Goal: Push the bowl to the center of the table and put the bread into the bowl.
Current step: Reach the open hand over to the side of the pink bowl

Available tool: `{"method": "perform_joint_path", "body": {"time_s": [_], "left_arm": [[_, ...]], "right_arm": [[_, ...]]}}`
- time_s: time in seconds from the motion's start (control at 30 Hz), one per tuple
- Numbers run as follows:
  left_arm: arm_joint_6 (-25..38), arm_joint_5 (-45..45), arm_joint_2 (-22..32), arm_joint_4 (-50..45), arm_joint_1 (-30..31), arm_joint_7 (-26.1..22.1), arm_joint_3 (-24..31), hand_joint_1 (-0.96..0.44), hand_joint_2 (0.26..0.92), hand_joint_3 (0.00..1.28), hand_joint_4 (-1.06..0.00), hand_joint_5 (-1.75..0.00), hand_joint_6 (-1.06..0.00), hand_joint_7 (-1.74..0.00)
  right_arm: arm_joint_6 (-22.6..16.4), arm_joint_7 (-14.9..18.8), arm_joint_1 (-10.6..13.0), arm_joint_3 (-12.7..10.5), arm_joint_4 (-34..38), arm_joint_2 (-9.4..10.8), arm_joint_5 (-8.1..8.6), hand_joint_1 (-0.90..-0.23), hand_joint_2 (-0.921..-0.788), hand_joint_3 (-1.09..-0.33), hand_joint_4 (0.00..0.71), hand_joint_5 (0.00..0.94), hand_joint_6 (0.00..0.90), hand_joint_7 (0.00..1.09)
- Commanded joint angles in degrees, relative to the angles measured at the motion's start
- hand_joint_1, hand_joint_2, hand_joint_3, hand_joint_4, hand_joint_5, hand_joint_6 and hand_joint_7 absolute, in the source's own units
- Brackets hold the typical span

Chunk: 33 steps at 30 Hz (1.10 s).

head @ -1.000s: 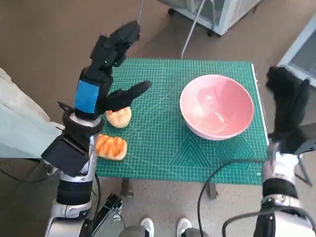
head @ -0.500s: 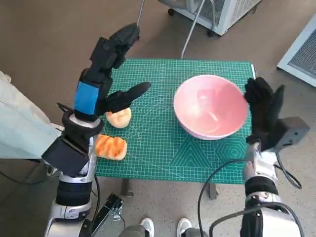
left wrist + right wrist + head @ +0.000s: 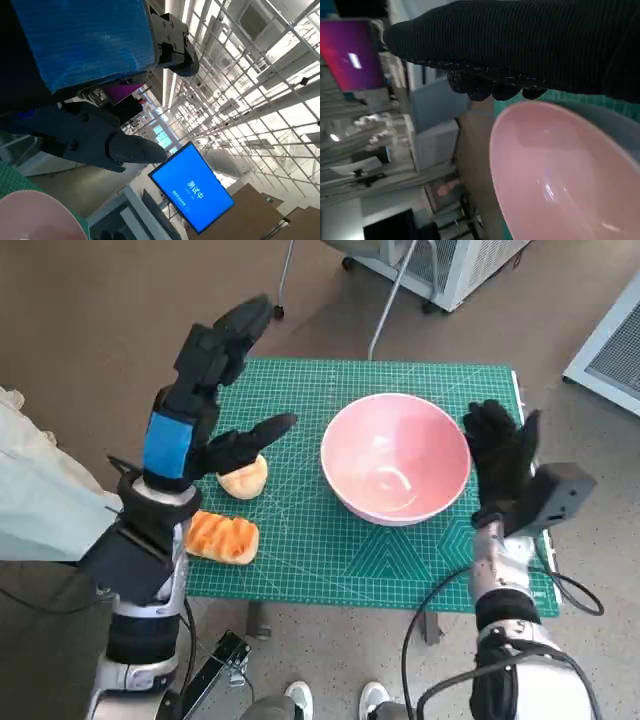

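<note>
2 bread pieces lie near the table's [image 3: 430, 380] 9 o'clock edge: a pale bread roll [image 3: 243, 478] and, toward 7 o'clock from it, an orange-striped bread [image 3: 224, 538], apart from one another. Green cutting mat [image 3: 330, 540] covers the tabletop. Pink bowl [image 3: 395, 457] sits upright, slightly to the 3 o'clock side of the table's middle, with nothing in it.

Right hand [image 3: 500, 462], in its black glove, stands at the bowl's 3 o'clock rim, fingers spread and pointing toward 12 o'clock; little-finger side faces the bowl wall. Head view shows the glove right against the rim; actual contact cannot be confirmed. Right wrist view: gloved fingers just beyond the bowl's rim, holding nothing.

Left hand [image 3: 205, 400] hangs raised above the 9 o'clock side of the table, over the pale roll, fingers apart and extended, nothing in them. Left wrist view shows a blue screen [image 3: 192, 192] in the room beyond.
</note>
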Motion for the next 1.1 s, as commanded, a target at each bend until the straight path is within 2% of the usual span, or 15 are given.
{"method": "perform_joint_path", "body": {"time_s": [0.03, 0.3, 0.53, 0.77, 0.83, 0.97, 1.1], "left_arm": [[0.47, -1.2, 0.61, -1.62, 1.46, -0.4, 0.64, -0.37, 0.921, 0.17, -0.33, 0.0, -0.14, -0.52], [0.86, -1.77, 1.18, -2.69, 2.86, -0.53, 1.27, -0.37, 0.921, 0.17, -0.33, 0.0, -0.16, -0.49], [1.22, -1.59, 1.41, -3.5, 3.95, -0.33, 1.63, -0.38, 0.921, 0.17, -0.33, 0.0, -0.19, -0.44], [1.21, -1.42, 1.53, -3.63, 4.8, -0.14, 1.94, -0.38, 0.921, 0.17, -0.33, 0.0, -0.19, -0.4], [1.17, -1.41, 1.59, -3.54, 5.06, -0.13, 2.06, -0.38, 0.921, 0.17, -0.33, 0.0, -0.2, -0.38], [0.92, -1.23, 1.97, -3.41, 5.62, -0.14, 2.42, -0.39, 0.921, 0.17, -0.33, 0.0, -0.21, -0.34], [-0.17, -0.67, 3.32, -2.56, 6.25, -0.36, 3.24, -0.39, 0.921, 0.18, -0.33, 0.0, -0.25, -0.27]], "right_arm": [[2.07, -0.92, -1.13, -1.33, 0.89, 1.46, 1.46, -0.551, -0.921, -0.936, 0.207, 0.015, 0.035, 0.56], [3.4, -2.01, -3.28, -3.26, 1.19, 3.5, 3.16, -0.565, -0.921, -0.929, 0.221, 0.019, 0.061, 0.56], [4.14, -1.85, -5.01, -5.44, 1.2, 5.28, 5.5, -0.553, -0.921, -0.921, 0.237, 0.023, 0.09, 0.58], [4.52, -1.34, -6.15, -6.09, 1.06, 5.61, 6.28, -0.541, -0.921, -0.901, 0.244, 0.023, 0.092, 0.59], [4.35, -1.07, -6.33, -5.84, 0.95, 5.36, 6.16, -0.535, -0.921, -0.9, 0.247, 0.024, 0.09, 0.6], [3.59, -1.13, -6.48, -4.62, 0.76, 4.41, 4.82, -0.523, -0.921, -0.905, 0.249, 0.023, 0.082, 0.6], [1.56, -2.56, -6.45, -1.75, 0.27, 2.56, 1.56, -0.523, -0.921, -0.918, 0.245, 0.019, 0.068, 0.6]]}}
